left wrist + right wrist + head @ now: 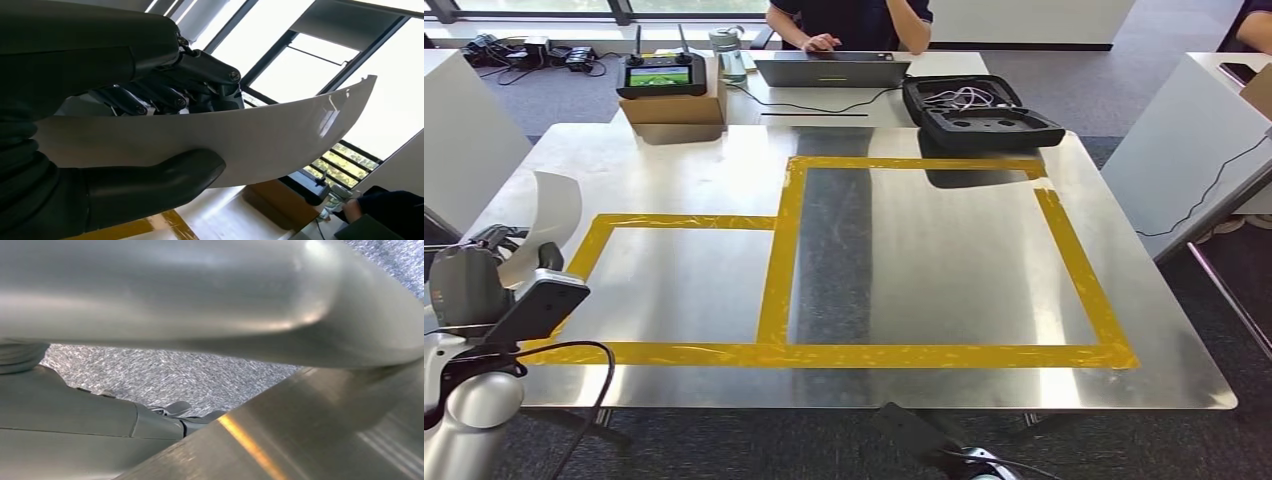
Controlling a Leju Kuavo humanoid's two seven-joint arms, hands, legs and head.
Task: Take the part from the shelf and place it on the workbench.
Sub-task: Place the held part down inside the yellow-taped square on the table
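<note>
The part [546, 212] is a white, curved, glossy panel. My left hand [476, 285] holds it at the workbench's left front corner, above the table's edge. In the left wrist view the thumb [150, 184] presses the panel [240, 137] from one side and the dark fingers [165, 92] press from the other. The workbench [944, 255] is a steel table marked with yellow tape rectangles [776, 260]. My right arm [969, 462] hangs below the table's front edge. Grey parts of my right hand [75, 440] are blurred, so I cannot make out how its fingers lie.
At the back stand a cardboard box [672, 105] with a controller [661, 75], a bottle [730, 52], a laptop [832, 70] with a person [849, 22] behind it, and an open black case [979, 112]. White panels flank the table left [464, 150] and right [1189, 150].
</note>
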